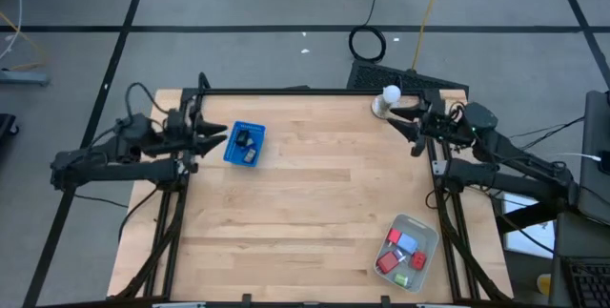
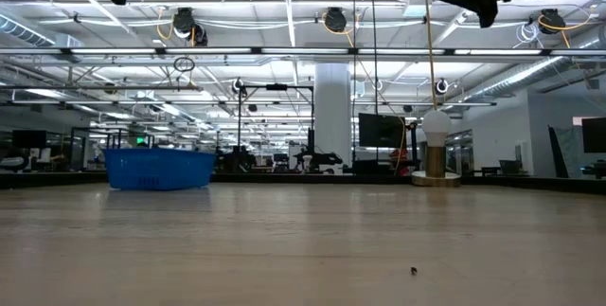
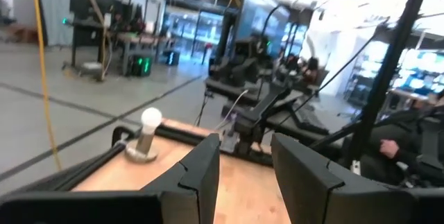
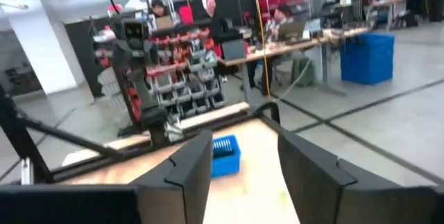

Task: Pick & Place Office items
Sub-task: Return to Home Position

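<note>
My left fingers (image 1: 219,136) hang over the worktop (image 1: 315,189) at about 10 o'clock, pointing toward the centre. They are parted with a clear gap between them and hold nothing. My right fingers (image 1: 396,120) hang at about 2 o'clock, pointing back across the worktop toward the left ones. They are parted the same way and also hold nothing. In the low view both sets sit at the very top edge, well above the wood.

The items lie in two containers, and none lies on the bare worktop. The blue bin (image 1: 250,125) stands at 10 o'clock, just beside my left fingertips on their 3 o'clock side. In it I see a dark piece (image 1: 244,138) and, nearer 6 o'clock, a pale piece (image 1: 251,156); I cannot tell what else it holds.

The tray (image 1: 424,229) sits at about 5 o'clock, turned at a slant to the worktop's edge. It holds red blocks (image 1: 389,262), a blue bit (image 1: 408,243) and a green piece (image 1: 401,278), all close together.

The stand (image 1: 389,96) is upright near the far edge at 1 o'clock, just beside my right fingers. My left wrist view looks across at it, and my right wrist view looks across at the bin.
</note>
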Controlling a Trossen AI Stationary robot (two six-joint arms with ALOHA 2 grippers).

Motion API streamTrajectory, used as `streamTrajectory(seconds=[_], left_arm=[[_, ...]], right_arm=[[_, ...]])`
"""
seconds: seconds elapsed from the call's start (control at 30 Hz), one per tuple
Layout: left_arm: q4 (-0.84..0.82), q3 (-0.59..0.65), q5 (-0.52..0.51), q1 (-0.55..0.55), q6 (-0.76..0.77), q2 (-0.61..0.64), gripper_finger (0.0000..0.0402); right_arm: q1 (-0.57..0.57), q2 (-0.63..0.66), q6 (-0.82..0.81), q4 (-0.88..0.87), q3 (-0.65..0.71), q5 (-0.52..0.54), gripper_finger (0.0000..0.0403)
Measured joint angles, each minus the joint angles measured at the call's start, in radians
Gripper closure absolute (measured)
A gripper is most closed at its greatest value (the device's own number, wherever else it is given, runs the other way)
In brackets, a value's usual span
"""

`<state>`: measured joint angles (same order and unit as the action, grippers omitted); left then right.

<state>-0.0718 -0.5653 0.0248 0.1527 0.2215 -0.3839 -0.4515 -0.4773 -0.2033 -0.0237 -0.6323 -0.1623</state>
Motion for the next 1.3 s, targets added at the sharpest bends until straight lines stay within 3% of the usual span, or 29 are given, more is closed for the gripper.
streamTrajectory(seconds=[0.27,0.47,0.9,1.3], left_arm=[[-0.003,0.103,0.000,-0.063,-0.026,0.133,0.0270],[0.056,0.214,-0.001,-0.104,-0.029,0.205,0.0270],[0.083,0.322,0.000,-0.166,-0.079,0.257,0.0270],[0.211,0.433,-0.010,-0.214,-0.131,0.256,0.0270]], right_arm=[[0.001,0.099,0.030,-0.214,0.000,0.000,0.0259],[0.001,0.227,-0.002,-0.213,0.089,0.001,0.0259],[0.002,0.444,-0.081,0.098,0.441,-0.051,0.0270],[0.002,0.457,-0.064,0.141,0.507,-0.052,0.0286]])
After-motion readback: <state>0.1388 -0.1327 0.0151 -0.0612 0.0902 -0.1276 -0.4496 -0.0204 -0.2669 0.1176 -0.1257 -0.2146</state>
